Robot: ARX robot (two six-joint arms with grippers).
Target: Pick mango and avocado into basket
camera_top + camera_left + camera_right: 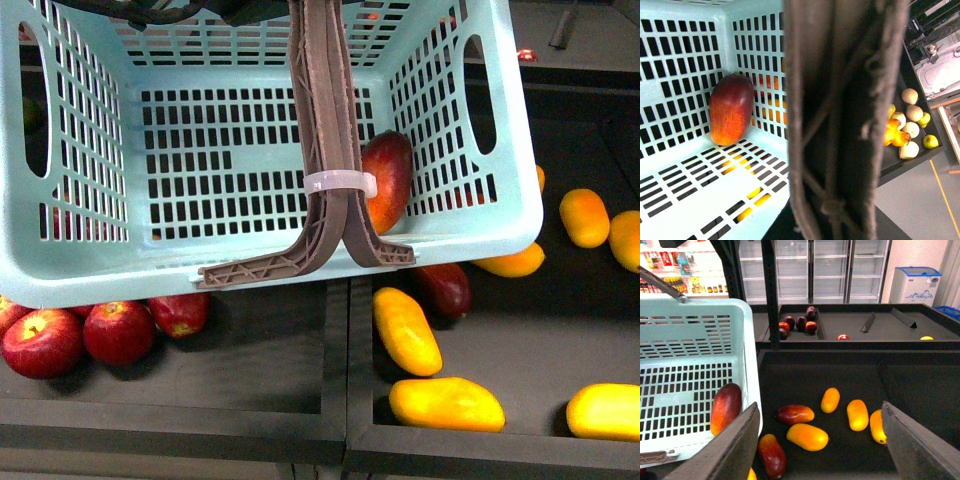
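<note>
Mango (pixel 388 182): placed in the basket (pixel 100 280), leaned against its wall.
Avocado: not seen in any view; judged not yet picked.
Right claw (pixel 820 407): held apart, empty.
Left claw: closed; whether it grips anything cannot be told.

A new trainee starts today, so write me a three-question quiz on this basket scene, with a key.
1. True or false: the avocado already lies in the basket.
2. The right pincer is: A open, holding nothing; B shut on a fruit; C shut on the basket's handle.
3. Which fruit leans against the basket's wall, inside?
Key: 1 false; 2 A; 3 the mango.
</note>
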